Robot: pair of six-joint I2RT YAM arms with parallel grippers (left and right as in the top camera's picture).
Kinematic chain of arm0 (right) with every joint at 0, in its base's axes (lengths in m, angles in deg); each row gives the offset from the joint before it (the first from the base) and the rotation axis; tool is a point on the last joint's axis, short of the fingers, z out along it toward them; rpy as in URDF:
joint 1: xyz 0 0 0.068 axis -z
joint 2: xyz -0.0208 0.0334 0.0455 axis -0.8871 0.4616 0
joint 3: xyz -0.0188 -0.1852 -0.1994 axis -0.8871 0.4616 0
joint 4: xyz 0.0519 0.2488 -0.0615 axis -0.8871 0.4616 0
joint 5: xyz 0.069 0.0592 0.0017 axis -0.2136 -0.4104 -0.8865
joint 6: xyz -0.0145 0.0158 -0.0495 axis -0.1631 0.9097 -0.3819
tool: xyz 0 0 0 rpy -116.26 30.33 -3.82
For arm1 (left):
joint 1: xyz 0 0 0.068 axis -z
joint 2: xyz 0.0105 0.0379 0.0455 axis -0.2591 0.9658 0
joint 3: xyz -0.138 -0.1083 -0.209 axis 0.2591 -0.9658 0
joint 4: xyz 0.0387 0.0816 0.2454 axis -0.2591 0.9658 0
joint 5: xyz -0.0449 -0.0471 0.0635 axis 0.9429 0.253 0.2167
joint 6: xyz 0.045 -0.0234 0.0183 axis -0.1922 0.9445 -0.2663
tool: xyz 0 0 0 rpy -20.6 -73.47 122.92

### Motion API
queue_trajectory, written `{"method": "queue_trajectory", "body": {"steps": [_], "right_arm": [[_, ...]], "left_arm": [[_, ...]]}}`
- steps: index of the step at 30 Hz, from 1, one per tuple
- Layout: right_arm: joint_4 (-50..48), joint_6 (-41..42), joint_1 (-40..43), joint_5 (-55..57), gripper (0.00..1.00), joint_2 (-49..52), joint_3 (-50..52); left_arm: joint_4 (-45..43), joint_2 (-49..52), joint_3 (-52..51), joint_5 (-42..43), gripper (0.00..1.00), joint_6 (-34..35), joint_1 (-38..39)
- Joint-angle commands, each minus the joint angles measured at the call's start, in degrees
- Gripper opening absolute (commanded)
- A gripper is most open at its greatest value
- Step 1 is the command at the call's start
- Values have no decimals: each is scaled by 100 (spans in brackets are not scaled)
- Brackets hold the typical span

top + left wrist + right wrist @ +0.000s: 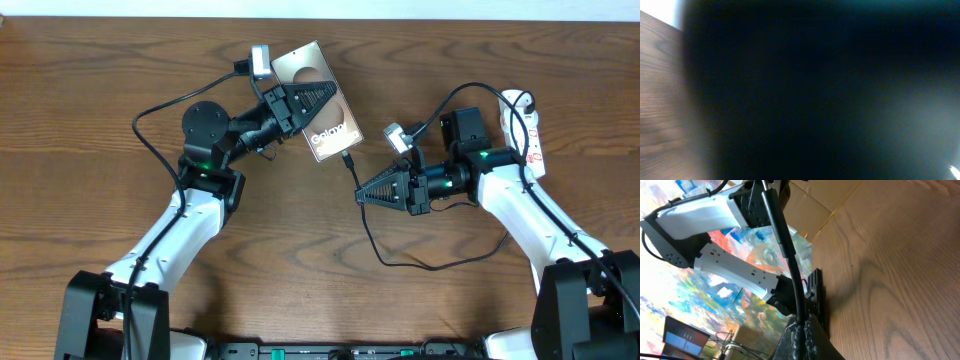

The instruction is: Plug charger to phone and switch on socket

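– Fingers first: my left fingers are clamped on the phone, which I hold tilted at 12 o'clock above the bench. That wrist's view is mostly darkness. My right fingers are pinched shut on the charger cable, a little way back from its tip.

– Where's the tip?

– Right at the phone's 5 o'clock end. I can't tell whether it is already seated.

– So how do you plug it well?

– I think the left side should just brace the phone, so it can't slide. The right side should line the tip up with the phone's long axis and press straight in, slowly. The cable between my grip and the tip can buckle, so a crooked push would likely skate off the edge.

– And the power strip?

– It's at 3 o'clock, well apart, with the black plug beside it. Its switch comes after the cable is in.
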Motion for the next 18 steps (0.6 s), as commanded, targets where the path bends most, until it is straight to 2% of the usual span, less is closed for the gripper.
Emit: {"method": "queue_trajectory", "body": {"steps": [1, 18], "right_arm": [[-17, 96, -39, -162, 1, -79, 7], [-17, 157, -39, -162, 1, -79, 7]], "left_arm": [[-96, -168, 94, 68, 8, -153, -9], [-98, -168, 94, -83, 7, -2, -9]]}}
